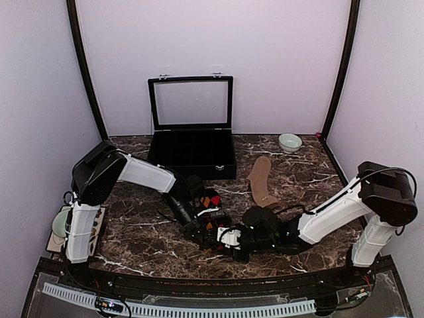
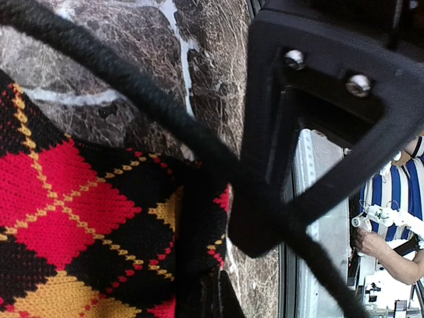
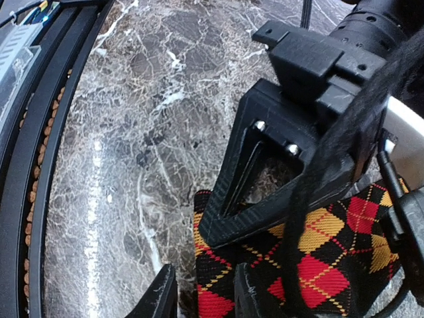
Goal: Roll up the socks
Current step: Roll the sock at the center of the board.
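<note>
Near edge, centre of the marble counter [image 1: 146, 232]: both arms reach inward and their hands meet over the argyle sock [image 3: 318, 258], which lies flat just beyond them.

Left hand [image 1: 209, 232]: fingers together, clamped on a fold of the argyle sock at its near edge.

Right hand [image 3: 202, 291]: fingers apart, close beside the left hand. The corner of the argyle sock lies in the gap between them, with bare counter showing on one side of it.

Farther back, right of centre: the tan sock [image 1: 262, 180] lies flat on the counter, well apart from the argyle sock and from both hands.

Rear of the counter: a black case [image 1: 192, 159] stands with its lid raised. To its right, a small pale bowl [image 1: 289, 142] sits near the wall.
</note>
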Controlling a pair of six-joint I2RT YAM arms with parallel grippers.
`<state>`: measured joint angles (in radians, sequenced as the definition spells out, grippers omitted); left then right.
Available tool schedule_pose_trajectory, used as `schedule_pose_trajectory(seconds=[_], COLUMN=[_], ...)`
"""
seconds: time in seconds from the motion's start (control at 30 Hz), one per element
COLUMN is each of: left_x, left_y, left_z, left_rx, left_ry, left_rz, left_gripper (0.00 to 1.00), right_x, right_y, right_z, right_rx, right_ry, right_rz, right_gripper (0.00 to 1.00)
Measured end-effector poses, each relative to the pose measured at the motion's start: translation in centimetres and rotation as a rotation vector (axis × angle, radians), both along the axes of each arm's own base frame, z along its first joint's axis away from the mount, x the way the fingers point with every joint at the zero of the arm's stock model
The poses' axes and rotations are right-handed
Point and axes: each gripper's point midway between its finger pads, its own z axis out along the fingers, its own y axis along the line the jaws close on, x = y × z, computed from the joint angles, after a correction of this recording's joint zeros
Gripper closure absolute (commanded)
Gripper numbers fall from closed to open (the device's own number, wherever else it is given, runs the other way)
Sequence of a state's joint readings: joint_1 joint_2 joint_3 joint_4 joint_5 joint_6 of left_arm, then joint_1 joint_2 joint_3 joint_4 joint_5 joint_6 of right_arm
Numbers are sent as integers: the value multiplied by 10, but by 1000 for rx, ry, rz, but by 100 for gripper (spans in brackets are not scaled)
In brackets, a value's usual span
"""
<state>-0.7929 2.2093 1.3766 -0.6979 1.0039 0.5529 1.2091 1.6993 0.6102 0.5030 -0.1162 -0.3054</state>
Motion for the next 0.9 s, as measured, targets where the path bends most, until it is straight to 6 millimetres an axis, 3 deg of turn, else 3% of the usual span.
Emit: schedule_pose_trajectory(seconds=[0.13,0.4,0.73,0.9], left_x=[1,3,4,4], left_y=[0,-1,-1,-1], left_z=[0,0,0,0], left_rx=[3,9,11,7], left_ry=[-6,-19,-24,-27], left_rz=[-1,-3,-5,-8], left_gripper=[100,100,100,100], right_x=[1,0,-3,-1], right_y=[-2,-11,-3,-3], right_z=[1,32,-6,-14], right_rx=[-1,78,-9,-26], right_ry=[-5,-32,3,-8], right_rz=[-7,-30,5,0], right_gripper=[69,70,70,70])
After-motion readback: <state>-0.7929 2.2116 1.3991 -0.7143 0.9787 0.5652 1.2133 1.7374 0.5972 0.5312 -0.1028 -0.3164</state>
